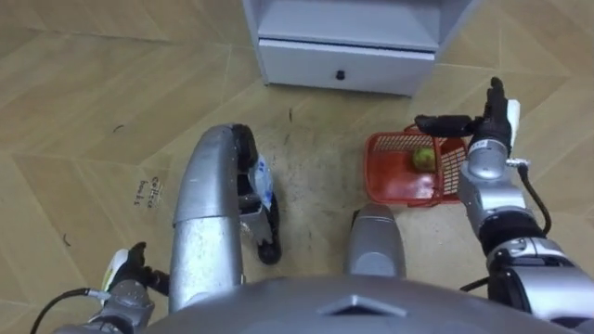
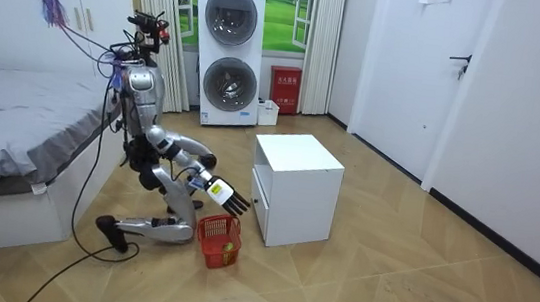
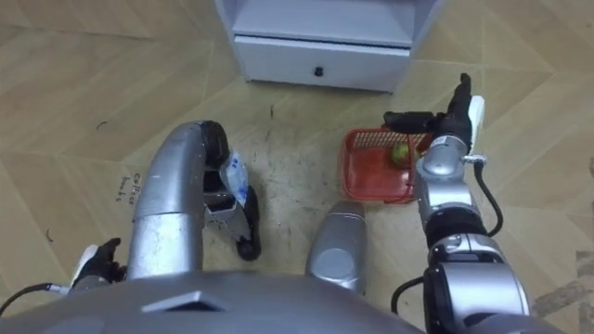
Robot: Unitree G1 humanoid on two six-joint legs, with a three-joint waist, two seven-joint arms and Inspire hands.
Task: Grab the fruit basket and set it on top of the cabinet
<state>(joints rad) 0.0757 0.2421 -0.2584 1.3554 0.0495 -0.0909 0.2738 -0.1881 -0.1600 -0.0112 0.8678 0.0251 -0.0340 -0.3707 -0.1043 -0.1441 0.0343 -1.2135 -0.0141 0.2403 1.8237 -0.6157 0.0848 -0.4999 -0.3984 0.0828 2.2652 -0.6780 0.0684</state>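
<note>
The right robot hand [image 1: 484,128] is held open above the far right rim of the basket [image 1: 370,169]. Its fingers [image 1: 497,95] are stretched straight towards the cabinet [image 1: 343,19], and the thumb is extended to the left over the basket's far edge. Nothing is grasped in it. Whether the rim is touched cannot be told.

The left robot hand [image 1: 135,278] is seen low at the robot's left, well apart from the basket. It is released, not clenched.

One red basket is counted. It stands on the floor [image 1: 93,121] just beside the robot's right knee and near the front right corner of the cabinet. One green fruit [image 1: 423,159] lies inside it, towards its right wall.

One white cabinet is seen ahead of the robot, with one drawer [image 1: 390,65] and one dark knob [image 1: 341,75].

In the room view the robot is seen kneeling on the floor between one bed [image 2: 10,134] and the cabinet. The open right robot hand is held out over the basket there. Two washing machines [image 2: 228,51] are stacked against the far wall.
</note>
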